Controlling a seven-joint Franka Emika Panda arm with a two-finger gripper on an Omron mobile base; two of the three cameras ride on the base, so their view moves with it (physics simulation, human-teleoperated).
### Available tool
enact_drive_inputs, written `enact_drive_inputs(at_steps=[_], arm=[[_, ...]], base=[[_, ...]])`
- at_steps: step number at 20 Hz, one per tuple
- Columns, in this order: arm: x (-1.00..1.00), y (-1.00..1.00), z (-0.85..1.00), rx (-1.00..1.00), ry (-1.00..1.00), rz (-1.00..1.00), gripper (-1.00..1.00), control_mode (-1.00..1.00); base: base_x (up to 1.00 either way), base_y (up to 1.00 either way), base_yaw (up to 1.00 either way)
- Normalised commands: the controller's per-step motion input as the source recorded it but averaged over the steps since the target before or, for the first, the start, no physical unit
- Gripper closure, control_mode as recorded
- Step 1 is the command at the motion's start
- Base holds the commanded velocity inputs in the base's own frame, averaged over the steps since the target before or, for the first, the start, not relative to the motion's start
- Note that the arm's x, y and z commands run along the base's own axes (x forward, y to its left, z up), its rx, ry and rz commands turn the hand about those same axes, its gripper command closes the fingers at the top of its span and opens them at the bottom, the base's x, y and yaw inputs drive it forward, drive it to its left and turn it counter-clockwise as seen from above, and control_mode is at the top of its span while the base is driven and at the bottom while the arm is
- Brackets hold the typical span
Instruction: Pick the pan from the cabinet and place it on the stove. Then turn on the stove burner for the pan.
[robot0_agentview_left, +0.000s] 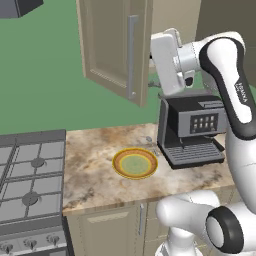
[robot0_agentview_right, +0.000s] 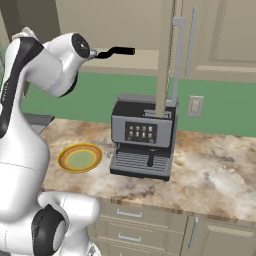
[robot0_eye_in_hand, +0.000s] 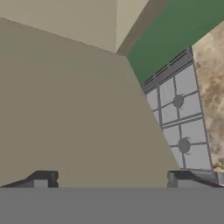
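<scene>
One pan handle, bent and black, juts from the open upper cabinet, level with the arm's raised elbow; the pan's round body is hidden behind the arm.
Cabinet: beige-tan wood, panelled door swung out, long vertical silver bar handle. Stove: grey gas cooktop, dark square grates, round burner caps, small knobs along the front. Counter: mottled tan stone. Plate: round, yellow-orange rim, green centre, beside a boxy grey-black coffee machine. Gripper: dark fingertips spread wide, nothing between them, facing a flat tan cabinet panel.
</scene>
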Motion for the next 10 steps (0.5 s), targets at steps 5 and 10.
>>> enact_drive_inputs(at_steps=[5, 10], arm=[[-0.25, 0.79, -0.01, 0.00, 0.00, 0.04, -1.00, -1.00], [-0.06, 0.70, 0.00, -0.02, -0.01, 0.00, -1.00, -1.00]], base=[[0.00, 0.00, 0.00], [0.00, 0.00, 0.00]])
